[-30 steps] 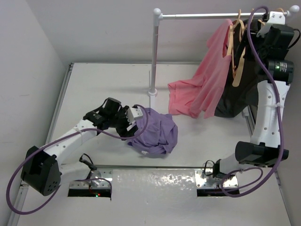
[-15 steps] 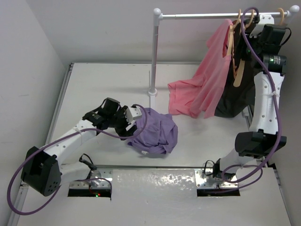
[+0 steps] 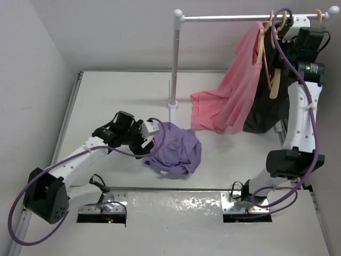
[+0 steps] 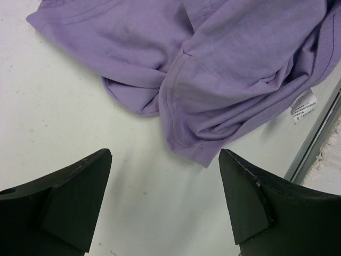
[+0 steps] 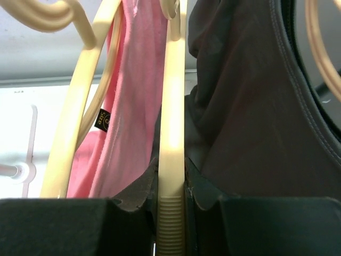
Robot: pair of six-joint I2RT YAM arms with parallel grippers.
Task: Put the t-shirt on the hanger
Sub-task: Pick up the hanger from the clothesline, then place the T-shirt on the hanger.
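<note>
White surface (image 3: 106, 96) holds the t-shirt (image 3: 178, 149); left end effector (image 4: 165, 154) sits apart near it, right end effector (image 5: 171, 205) has moved down, clamped on the hanger (image 5: 173, 106)

The t-shirt (image 3: 176, 152) lies on the bench (image 3: 106, 90), just right of the left end effector (image 4: 165, 153) and before the rack's base (image 3: 172, 104). At the rail's (image 3: 234, 17) right end, one shirt (image 3: 234, 101) hangs left of a second shirt (image 3: 261, 114), with the hanger (image 5: 171, 160) between them in the right end effector (image 5: 171, 205).

fingers (image 5: 69, 229) apparently pinching hanger (image 5: 172, 133), pink shirt (image 5: 136, 80) left, black shirt (image 5: 250, 106) right
</note>
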